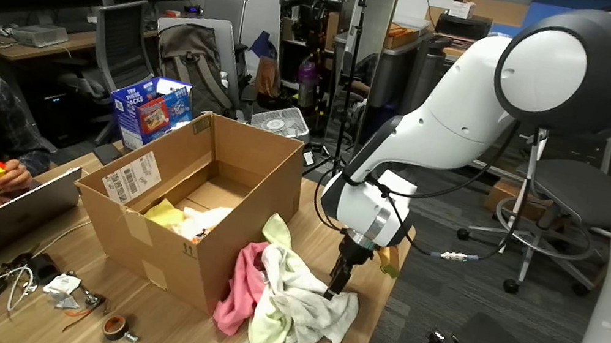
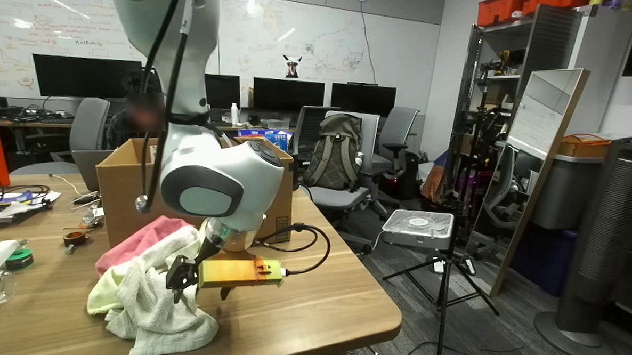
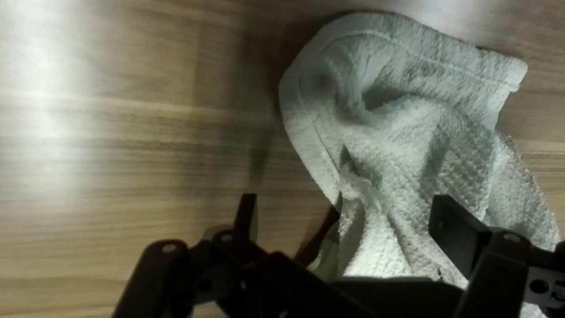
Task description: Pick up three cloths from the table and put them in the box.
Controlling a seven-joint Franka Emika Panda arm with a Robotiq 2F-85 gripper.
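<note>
Off-white cloth point(image 2: 156, 307), brown box point(image 1: 248, 224) (tan, wood-grained table point(image 2: 311, 311))

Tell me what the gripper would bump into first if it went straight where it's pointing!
Most likely the whitish cloth: in the wrist view, the open gripper has one finger over it and the other over bare table. How close, I can't tell.

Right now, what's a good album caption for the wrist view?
Open gripper at the edge of a crumpled white cloth on the table.

A dark backpack point(image 2: 336, 151) sits on a gray chair point(image 2: 343, 198), with black monitors point(image 2: 289, 96) beyond.
</note>
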